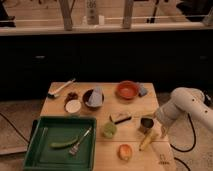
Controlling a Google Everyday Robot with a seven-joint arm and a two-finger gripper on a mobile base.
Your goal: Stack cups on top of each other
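A small green cup point(109, 130) stands on the wooden table point(60, 107) near the front middle. A dark cup point(146, 123) stands to its right, near the table's right edge. My white arm reaches in from the right, and my gripper point(161, 121) is just right of the dark cup, at the table's edge. The arm hides much of the gripper.
A green tray point(50, 150) at the front left holds a green vegetable and a fork. An orange bowl point(127, 89), a dark bowl point(92, 98), a white lid point(73, 106), a brush point(61, 88), a banana point(147, 141) and an orange fruit point(124, 151) lie around.
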